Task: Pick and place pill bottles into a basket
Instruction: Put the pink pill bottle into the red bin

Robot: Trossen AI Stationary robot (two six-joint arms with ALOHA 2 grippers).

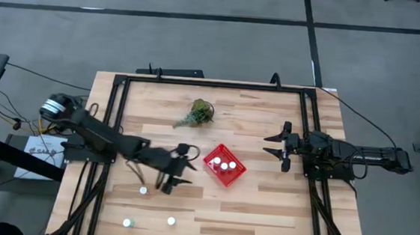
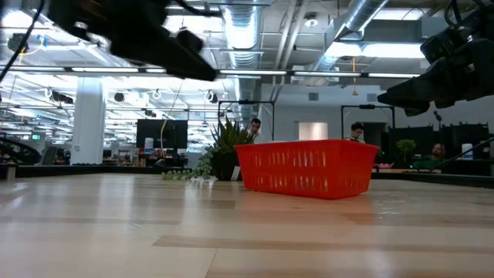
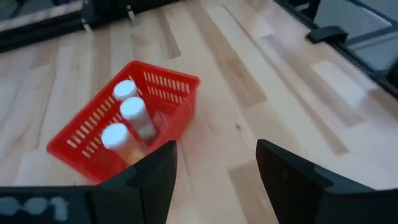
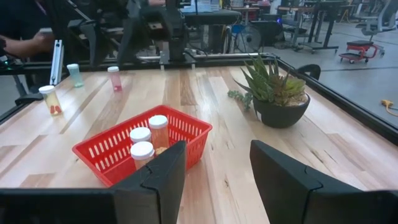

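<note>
I am working over a wooden table (image 1: 263, 212), largest thing in the high view, my left arm reaching in from the left and my right arm waiting at the right edge. The red basket (image 1: 224, 166) is sitting just right of centre, already holding three bottles (image 1: 223, 164). My left gripper (image 1: 178, 169) is hovering just left of the basket, fingers apart and holding nothing; in my left wrist view the basket shows beyond them. My right gripper (image 1: 279, 146) is resting well right of the basket, fingers apart too.

I am judging myself halfway: three bottles are still standing loose, one (image 1: 143, 191) at lower left near my left arm, two more (image 1: 127, 222) (image 1: 171, 221) along the bottom edge. The next move is calling for swinging my left gripper down-frame to the nearest one and closing around its cap.

A potted plant (image 1: 198, 112) is standing above centre, clear of that path; nothing is blocking the loose bottles
</note>
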